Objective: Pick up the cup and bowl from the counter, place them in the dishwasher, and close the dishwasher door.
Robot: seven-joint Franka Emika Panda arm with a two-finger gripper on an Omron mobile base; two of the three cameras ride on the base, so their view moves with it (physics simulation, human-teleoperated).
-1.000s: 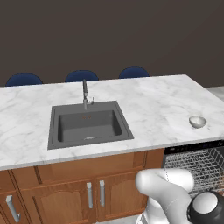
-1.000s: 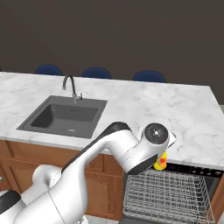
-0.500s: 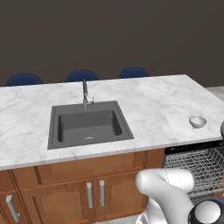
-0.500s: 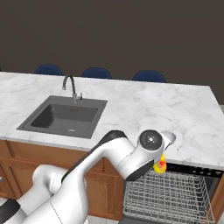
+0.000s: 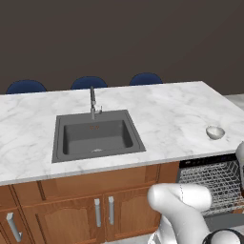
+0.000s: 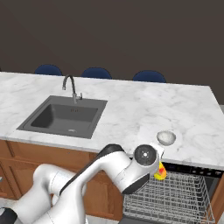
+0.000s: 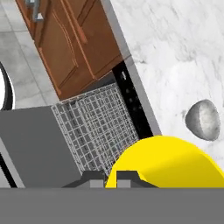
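we have the cup (image 6: pixel 160 171) clamped in our gripper (image 7: pixel 110 178), hanging over the open dishwasher's (image 6: pixel 192 168) rack (image 6: pixel 175 197), not yet set down. the bowl (image 6: pixel 166 138) sits on the counter (image 6: pixel 131 109), untouched, and the door (image 7: pixel 30 144) is down.

The white arm bends low, its elbow folded and the forearm reaching forward and down to the right. The gripper (image 7: pixel 111 176) points down, its two dark fingertips (image 7: pixel 93 177) drawn close together and closed on the yellow cup (image 7: pixel 168 161); in the right base view the wrist seems to hide the fingers themselves.
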